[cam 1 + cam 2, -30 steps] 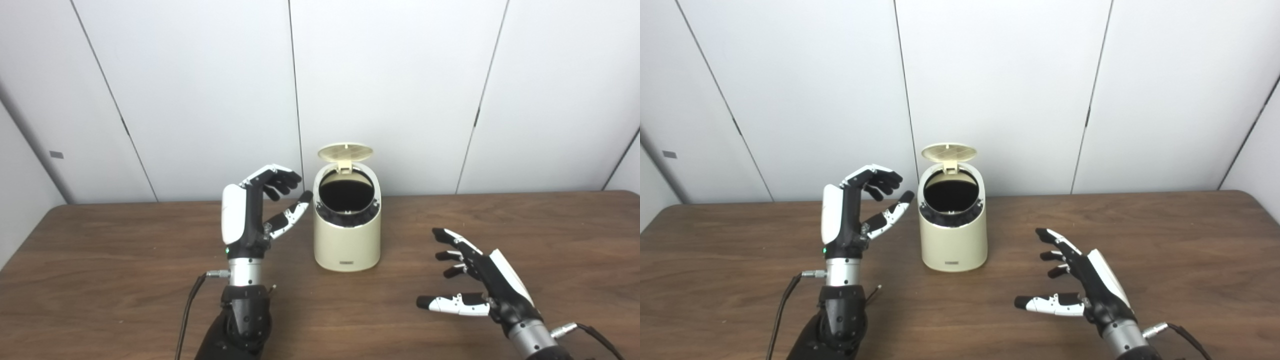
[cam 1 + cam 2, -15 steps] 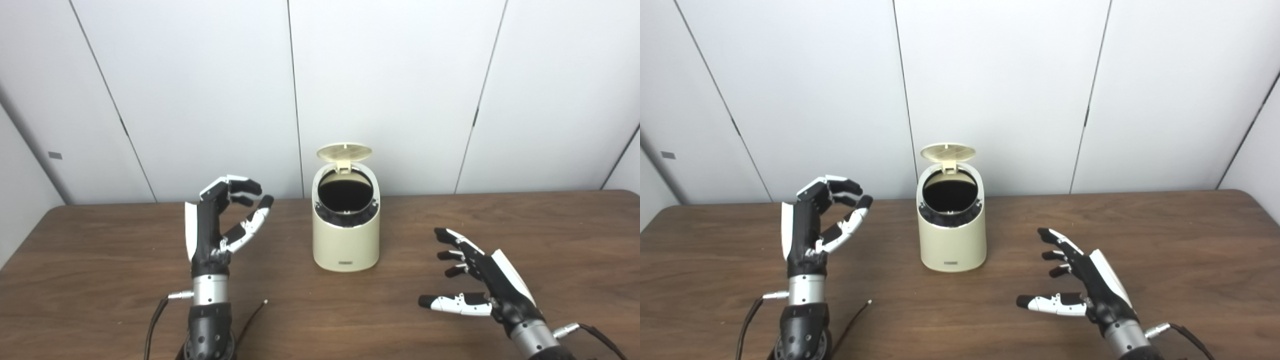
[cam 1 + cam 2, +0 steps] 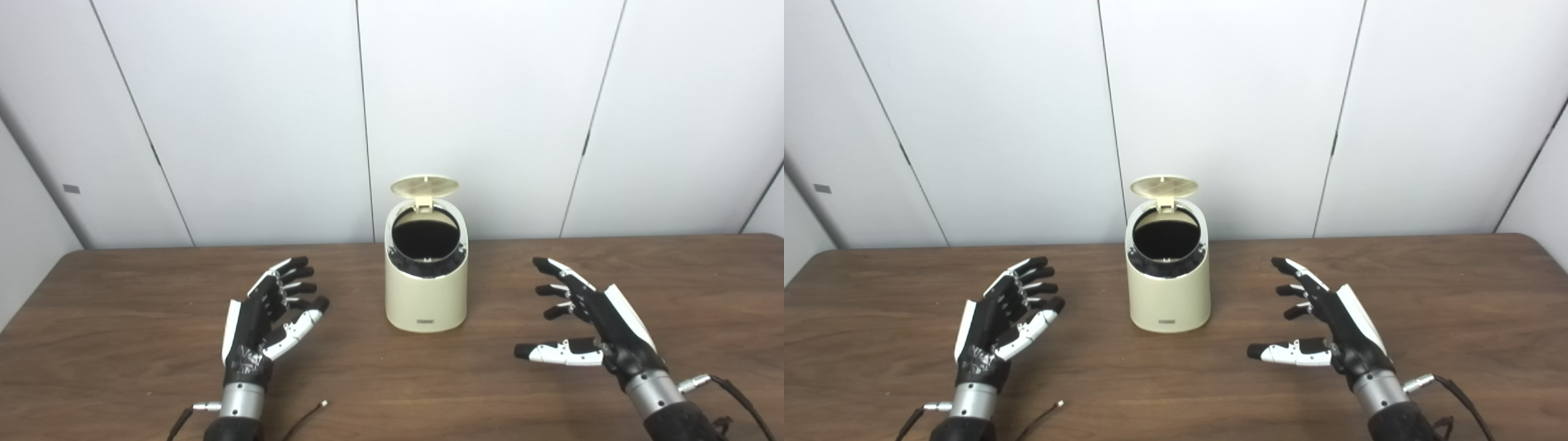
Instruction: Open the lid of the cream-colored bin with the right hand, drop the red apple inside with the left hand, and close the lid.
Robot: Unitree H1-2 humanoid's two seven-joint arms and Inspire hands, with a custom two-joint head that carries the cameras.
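- White wall panels stand behind the brown table.
- Cream-colored bin sits at center; its lid is up; no red apple is visible, perhaps inside.
- Left hand at 8 o'clock and right hand at 4 o'clock: fingers spread, empty.
- Closing: push the lid down gently; nothing blocks.

Black-and-white left hand and right hand, silver wrists, cables
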